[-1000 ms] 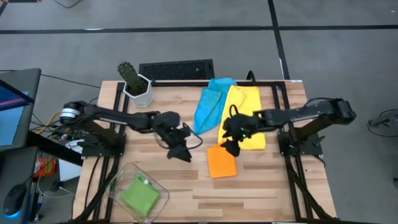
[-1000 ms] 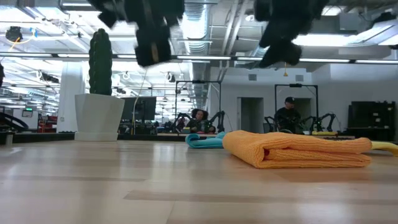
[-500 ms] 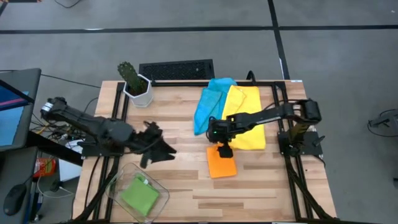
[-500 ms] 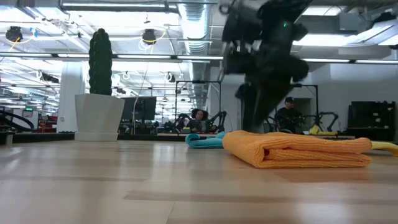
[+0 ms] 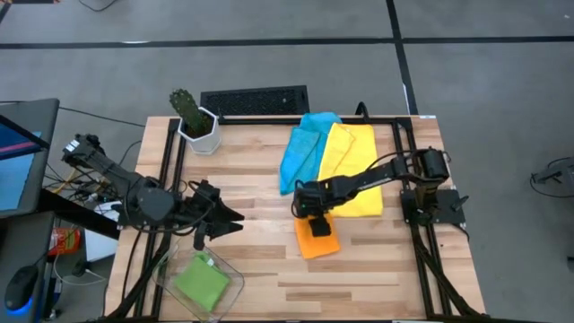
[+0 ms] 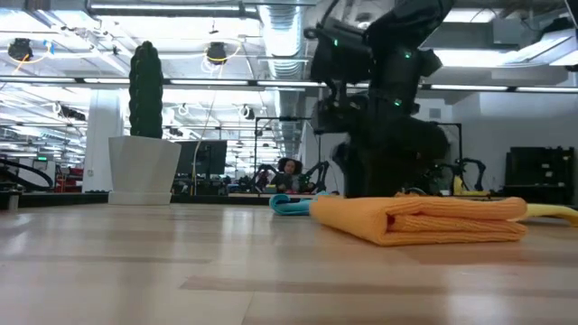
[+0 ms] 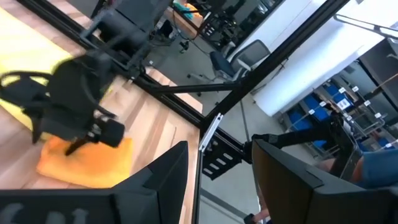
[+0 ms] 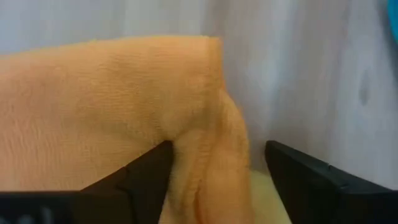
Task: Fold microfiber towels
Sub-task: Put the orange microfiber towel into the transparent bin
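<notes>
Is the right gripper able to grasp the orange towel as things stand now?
Probably yes: the right gripper is open, down at the folded orange towel, whose edge lies between its fingers; nothing blocks it.

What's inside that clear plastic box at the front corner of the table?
The clear plastic box holds one folded green microfiber towel, lying flat. Nothing else shows in it; whatever might lie under the towel is covered.

From above, the right gripper (image 5: 319,226) covered part of the folded orange towel (image 5: 317,244), so its fingertips were hidden. The yellow towel (image 6: 553,213) ran off the low view's edge. The blue towel (image 6: 291,206) showed only a sliver there, perhaps bunched.
</notes>
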